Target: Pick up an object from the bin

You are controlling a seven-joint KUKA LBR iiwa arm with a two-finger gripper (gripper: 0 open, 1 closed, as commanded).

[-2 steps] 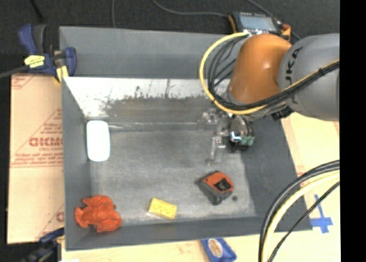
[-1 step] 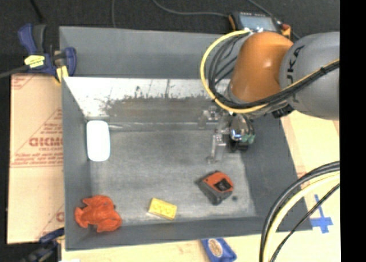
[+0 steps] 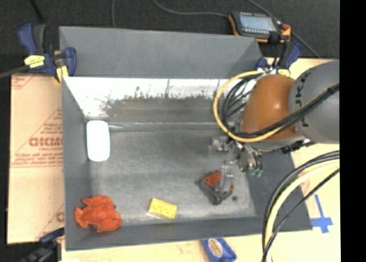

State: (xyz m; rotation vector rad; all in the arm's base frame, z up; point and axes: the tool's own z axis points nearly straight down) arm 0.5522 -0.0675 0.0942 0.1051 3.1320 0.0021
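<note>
Bin (image 3: 160, 152) is holding white oval (image 3: 98, 140), orange lump (image 3: 98, 213), yellow block (image 3: 162, 209).
Gripper (image 3: 227, 185) is hovering over a dark red-marked piece (image 3: 213, 194); grip state unreadable.

A small dark-grey thing (image 3: 213, 191) (red patch on top) lies near the bin (image 3: 160, 152)'s lower-right corner.

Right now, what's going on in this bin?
The arm reaches in from the right, and its gripper is low over the floor of the bin near the lower right corner, above a small red and dark thing. Whether it has hold of it can't be told. A white oval thing by the left wall, an orange lumpy thing and a yellow block lie well apart from it.
</note>
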